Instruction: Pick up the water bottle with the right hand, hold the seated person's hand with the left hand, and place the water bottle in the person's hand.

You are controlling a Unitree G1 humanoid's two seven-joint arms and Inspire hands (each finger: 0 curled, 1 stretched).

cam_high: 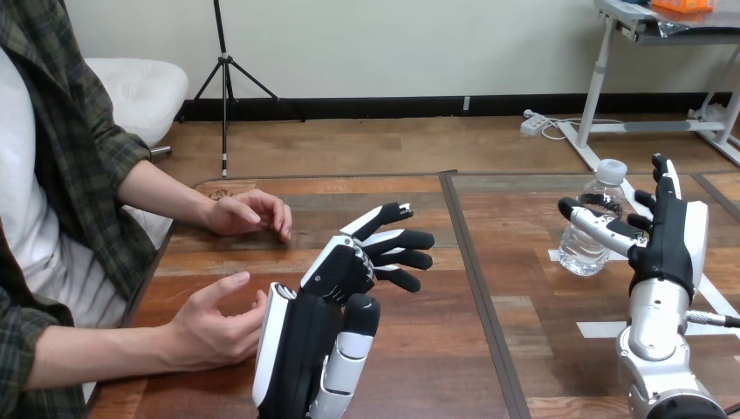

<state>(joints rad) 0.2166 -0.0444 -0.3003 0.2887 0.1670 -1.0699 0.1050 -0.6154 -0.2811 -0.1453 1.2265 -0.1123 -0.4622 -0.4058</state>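
Water bottle [580,255] stands upright on the wooden table [436,367] at the view's right, capped and clear, just beside the robot's right hand [672,236]. That hand is raised with its fingers straight. Its thumb reaches across the front of the bottle without closing round it, and contact cannot be judged. The left hand [349,271] hovers mid-table, fingers loosely extended and holding nothing. The person's nearer hand [214,319] rests half-curled right against its white-shelled back, and whether they touch is unclear. The person's farther hand [249,212] lies on the table, well apart from the bottle.
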